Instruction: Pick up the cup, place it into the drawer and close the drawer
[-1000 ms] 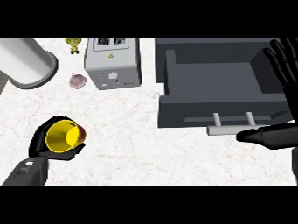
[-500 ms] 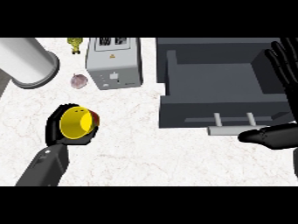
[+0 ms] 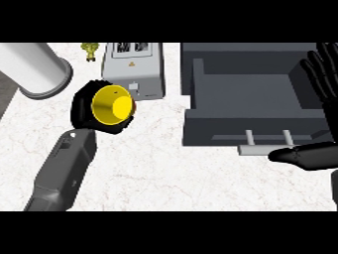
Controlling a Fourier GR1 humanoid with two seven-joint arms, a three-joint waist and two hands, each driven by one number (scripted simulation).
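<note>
Cup (image 3: 113, 105) partly behind left hand (image 3: 91, 101)

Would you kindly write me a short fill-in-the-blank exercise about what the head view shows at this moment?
1. The left robot hand is curled round a cup whose colour is ____.
2. The grey drawer near the right robot hand stands ____.
3. The cup is held to the ____ of the drawer, over the white counter.
4. The toaster stands between the white cylinder and the ____.

Missing words: yellow; open; left; drawer
</note>
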